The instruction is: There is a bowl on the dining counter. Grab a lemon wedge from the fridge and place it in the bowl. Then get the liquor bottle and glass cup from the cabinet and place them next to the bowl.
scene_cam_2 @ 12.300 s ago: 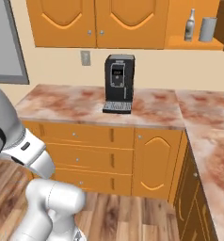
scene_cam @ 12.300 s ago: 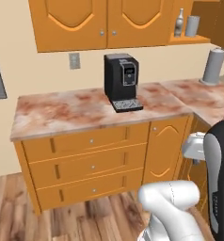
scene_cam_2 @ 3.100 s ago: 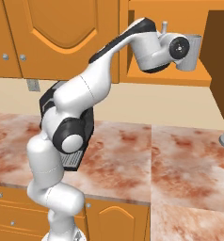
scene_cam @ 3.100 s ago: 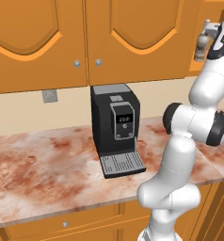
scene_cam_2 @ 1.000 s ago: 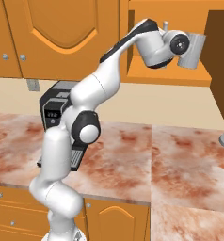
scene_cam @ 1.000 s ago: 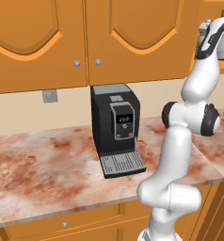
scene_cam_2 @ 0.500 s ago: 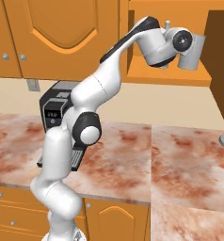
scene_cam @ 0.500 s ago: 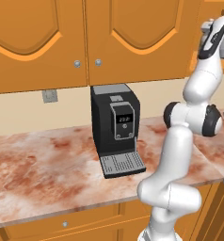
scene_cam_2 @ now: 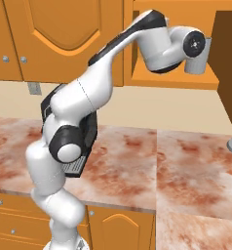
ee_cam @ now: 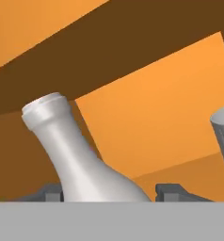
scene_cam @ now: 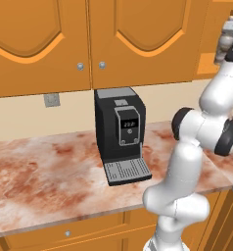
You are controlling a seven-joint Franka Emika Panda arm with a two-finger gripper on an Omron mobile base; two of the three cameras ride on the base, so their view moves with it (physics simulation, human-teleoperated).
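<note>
While I'm looking along the gripper (ee_cam: 109, 194): it's open around the bottle (ee_cam: 83, 162), not yet clamped, with a dark fingertip (ee_cam: 52, 193) on each side of the fat lower part and a gap at the right one.
Bottle: grey, narrow neck with a lip on top, inside the open cabinet nook (scene_cam_2: 176, 78). It slants in the hand view, but so do the nook's edges, so I can't say it's tipped.
Cup (scene_cam_2: 199, 57): grey tumbler on the same shelf, just beside the gripper. In the hand view its rim pokes in at the right edge, apart from the bottle with bare orange wall between them.
Room above: the dark brown underside of the nook's top runs just over the bottle's lip. Not much headroom, I'd say.
Room to the side: a brown side wall (scene_cam_2: 227, 63) closes the nook just past the cup.
Shelf edge: the front lip is right under the wrist in the right base view.
Arm: stretched up and over from the base, elbow hanging over the counter (scene_cam: 40, 176).
Coffee machine (scene_cam: 119, 132): black, standing against the back wall under the closed cabinet doors (scene_cam: 138, 44), left of the arm and apart from it.
Counter: marbled top with a bare stretch left of the coffee machine and more to the right under the nook.
Wall socket (scene_cam: 52, 100): left of the machine, above the counter.
</note>
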